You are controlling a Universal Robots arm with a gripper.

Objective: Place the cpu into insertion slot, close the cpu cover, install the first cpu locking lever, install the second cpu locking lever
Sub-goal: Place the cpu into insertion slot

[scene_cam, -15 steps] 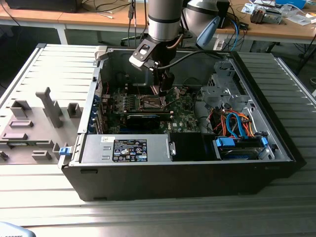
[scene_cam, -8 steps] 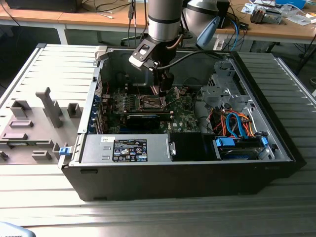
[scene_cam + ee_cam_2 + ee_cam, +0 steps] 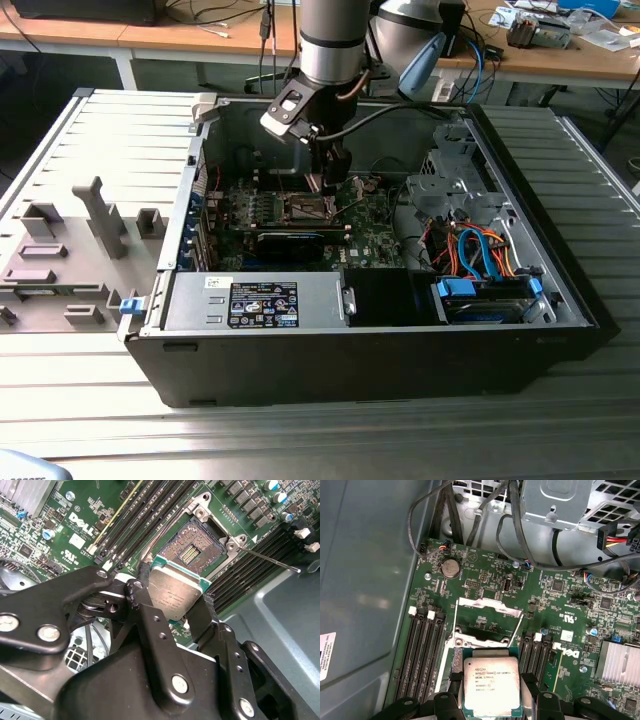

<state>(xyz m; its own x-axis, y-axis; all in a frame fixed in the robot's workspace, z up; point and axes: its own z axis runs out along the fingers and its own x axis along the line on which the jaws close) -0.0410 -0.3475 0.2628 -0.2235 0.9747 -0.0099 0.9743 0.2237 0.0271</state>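
My gripper (image 3: 175, 591) is shut on the cpu (image 3: 175, 594), a flat square chip with a dull silver top, held by two opposite edges between black fingers (image 3: 141, 587). In both wrist views the cpu (image 3: 491, 686) hangs a little above the green board, just short of the insertion slot (image 3: 192, 546), which lies open with its contact field bare. The cpu cover (image 3: 492, 606), a thin silver frame, stands swung back beyond the slot (image 3: 481, 625). Two thin wire locking levers (image 3: 455, 622) (image 3: 270, 560) are raised free beside it. In the exterior view the gripper (image 3: 330, 178) reaches down into the case above the slot (image 3: 308, 207).
Black memory sockets (image 3: 422, 650) flank the slot on both sides. A finned heatsink (image 3: 620, 662) and cable bundles (image 3: 540, 540) lie nearby. The open case (image 3: 560, 300) holds a labelled power-supply box (image 3: 262, 303), a long black card (image 3: 290, 243) and blue-cabled drive bays (image 3: 485, 295).
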